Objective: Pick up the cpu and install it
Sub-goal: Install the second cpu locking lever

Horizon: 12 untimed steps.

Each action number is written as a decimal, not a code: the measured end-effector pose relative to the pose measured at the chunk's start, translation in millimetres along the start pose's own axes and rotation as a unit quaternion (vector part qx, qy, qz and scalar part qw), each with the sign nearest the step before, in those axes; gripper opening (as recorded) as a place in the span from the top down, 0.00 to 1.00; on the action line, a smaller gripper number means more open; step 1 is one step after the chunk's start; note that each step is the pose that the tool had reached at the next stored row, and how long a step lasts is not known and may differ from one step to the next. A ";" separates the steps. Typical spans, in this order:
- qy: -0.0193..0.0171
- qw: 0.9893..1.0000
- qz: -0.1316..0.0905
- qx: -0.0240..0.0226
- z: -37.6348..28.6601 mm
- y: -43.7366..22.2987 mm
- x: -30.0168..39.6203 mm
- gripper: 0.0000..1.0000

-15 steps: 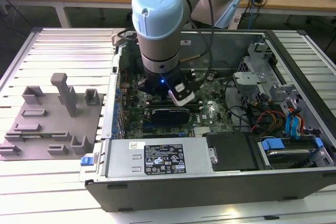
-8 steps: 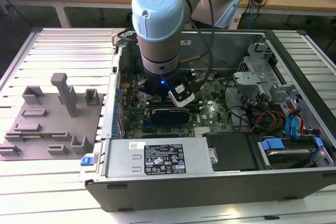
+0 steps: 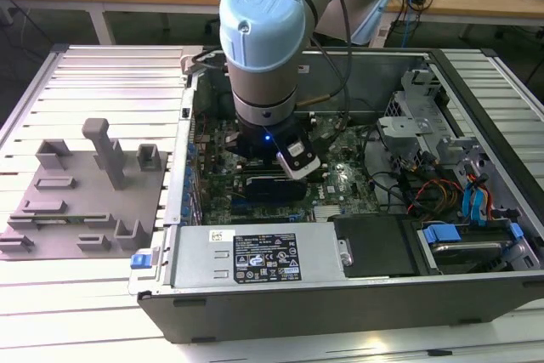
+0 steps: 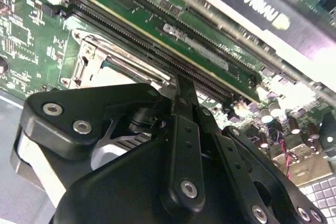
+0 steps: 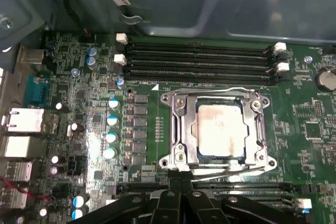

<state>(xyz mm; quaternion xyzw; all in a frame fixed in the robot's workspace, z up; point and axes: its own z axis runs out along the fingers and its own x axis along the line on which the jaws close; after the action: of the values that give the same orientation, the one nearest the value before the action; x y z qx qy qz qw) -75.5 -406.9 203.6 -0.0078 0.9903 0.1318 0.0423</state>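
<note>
Gripper [image 5: 181, 182] fingers closed together, holding nothing, tips just beside socket [image 5: 176, 129] w/ cpu [image 5: 220, 129] seated.

The robot arm [image 3: 263, 48] reaches down into the open computer case [image 3: 357, 210], over its green circuit board [image 3: 340, 180]. A grey fixture plate [image 3: 85, 193] lies beside the case, toward the exterior view's left.

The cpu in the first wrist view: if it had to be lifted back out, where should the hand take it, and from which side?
Probably from straight above, by two opposite edges. The cpu lies flat in the socket frame, whose metal rim surrounds it, so a sideways approach looks blocked.
</note>
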 end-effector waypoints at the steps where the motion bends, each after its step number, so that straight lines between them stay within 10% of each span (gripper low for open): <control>1: 0.000 1.000 0.000 -0.002 -0.1 -0.4 0.0 0.89; 12: -0.001 1.000 0.003 -0.025 3.9 -1.6 1.2 0.89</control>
<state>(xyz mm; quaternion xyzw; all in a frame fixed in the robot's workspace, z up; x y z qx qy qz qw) -76.4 -407.4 199.3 -0.0060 0.9867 0.1569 0.0426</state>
